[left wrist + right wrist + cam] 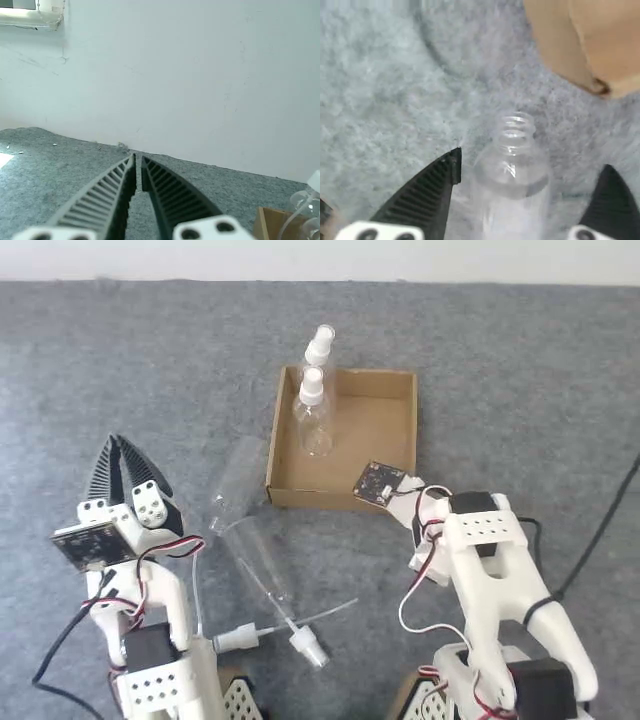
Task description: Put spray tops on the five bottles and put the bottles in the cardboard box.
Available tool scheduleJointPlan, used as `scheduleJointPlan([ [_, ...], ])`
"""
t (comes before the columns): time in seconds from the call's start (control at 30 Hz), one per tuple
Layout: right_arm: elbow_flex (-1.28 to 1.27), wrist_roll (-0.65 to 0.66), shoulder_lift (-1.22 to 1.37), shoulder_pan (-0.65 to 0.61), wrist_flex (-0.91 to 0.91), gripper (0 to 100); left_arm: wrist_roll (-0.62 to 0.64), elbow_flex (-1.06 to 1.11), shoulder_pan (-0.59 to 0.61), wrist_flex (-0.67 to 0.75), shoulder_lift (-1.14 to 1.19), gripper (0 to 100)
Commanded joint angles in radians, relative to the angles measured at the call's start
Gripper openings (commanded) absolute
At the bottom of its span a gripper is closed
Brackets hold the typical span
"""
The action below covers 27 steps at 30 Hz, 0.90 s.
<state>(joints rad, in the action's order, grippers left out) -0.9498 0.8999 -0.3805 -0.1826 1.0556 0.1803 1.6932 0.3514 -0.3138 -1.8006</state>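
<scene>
The right pincer (pixel 531 161) stands wide open, its two black fingers spread to either side of an uncapped clear bottle (pixel 512 170). One fingertip (pixel 454 156) is just beside the bottle's shoulder and the other is well apart from it; neither touches the plastic. The bottle's threaded mouth points away from the pincer toward a near corner of the cardboard box (pixel 580 45), with grey carpet (pixel 395 90) between them.

In the high view the right arm (pixel 490 560) reaches to the box's (pixel 310 495) near right corner. From that wrist, a bottle with its spray top on (pixel 313 415) lies inside the box at 11 o'clock. A second capped bottle (pixel 320 343) sits at the far rim; whether it is inside or just behind, I cannot tell. Two bare bottles lie on the carpet off the box's near left corner, one (pixel 238 475) at 9 o'clock and the other (pixel 262 550) at 8. Two loose spray tops with dip tubes (pixel 240 638) (pixel 310 645) lie near each other at about 7 o'clock.

The left pincer (pixel 139 159) is closed on nothing, its ribbed fingers meeting at the tips. In the high view it (pixel 118 440) points to 12 o'clock, raised, with the box well apart at 3 o'clock, the bare bottles around 4 and the spray tops at 5.
</scene>
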Motion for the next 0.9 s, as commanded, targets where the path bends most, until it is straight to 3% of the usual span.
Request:
scheduleJointPlan([
  [0.0, 0.037, 0.094, 0.007, 0.039, 0.005, 28.5, -0.008, -0.008, 0.003, -0.003, -0.02, 2],
  [0.47, 0.037, 0.112, 0.007, 0.058, 0.005, 24.5, -0.008, -0.008, 0.003, -0.003, -0.02, 2],
  [0.7, 0.037, 0.109, 0.007, 0.056, 0.007, 6.5, -0.008, -0.008, 0.003, -0.003, -0.02, 2],
  [0.87, 0.051, 0.087, -0.015, 0.053, 0.073, 5.0, -0.008, -0.008, 0.003, -0.003, -0.02, 2],
])
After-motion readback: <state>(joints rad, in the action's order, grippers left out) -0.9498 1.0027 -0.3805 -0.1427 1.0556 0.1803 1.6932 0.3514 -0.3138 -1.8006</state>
